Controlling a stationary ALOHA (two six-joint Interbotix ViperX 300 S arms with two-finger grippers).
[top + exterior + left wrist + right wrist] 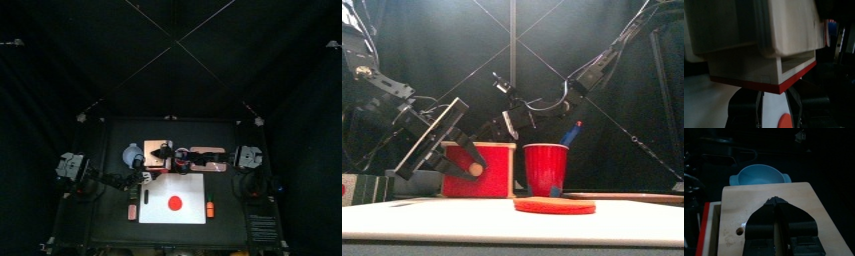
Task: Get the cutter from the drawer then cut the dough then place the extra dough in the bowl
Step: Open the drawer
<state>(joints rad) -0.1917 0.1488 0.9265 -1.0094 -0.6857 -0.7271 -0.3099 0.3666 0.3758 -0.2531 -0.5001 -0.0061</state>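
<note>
The white cutting board [159, 189] lay on the worktop toward its 6 o'clock edge, and the flat red dough [174, 203] rested at the board's centre as a whole disc. At the board's 12 o'clock stood the wooden box [160, 150]. The blue-grey bowl [131, 153] sat just beside the box at its 9 o'clock. At the box's 3 o'clock came the red cup [545, 168], holding a blue knife [573, 133], and past the cup the pink tray [207, 155]. The right pincer [777, 204] had its jaws together, tips pressed down on the box's pale top, with the bowl beyond them. The drawer stood partly out of the box, toward 6 o'clock, and the left pincer [769, 96] was at its red drawer front [751, 85]. Whether that pincer was apart or clamped on the front I could not tell. What lay inside the drawer could not be made out.
</note>
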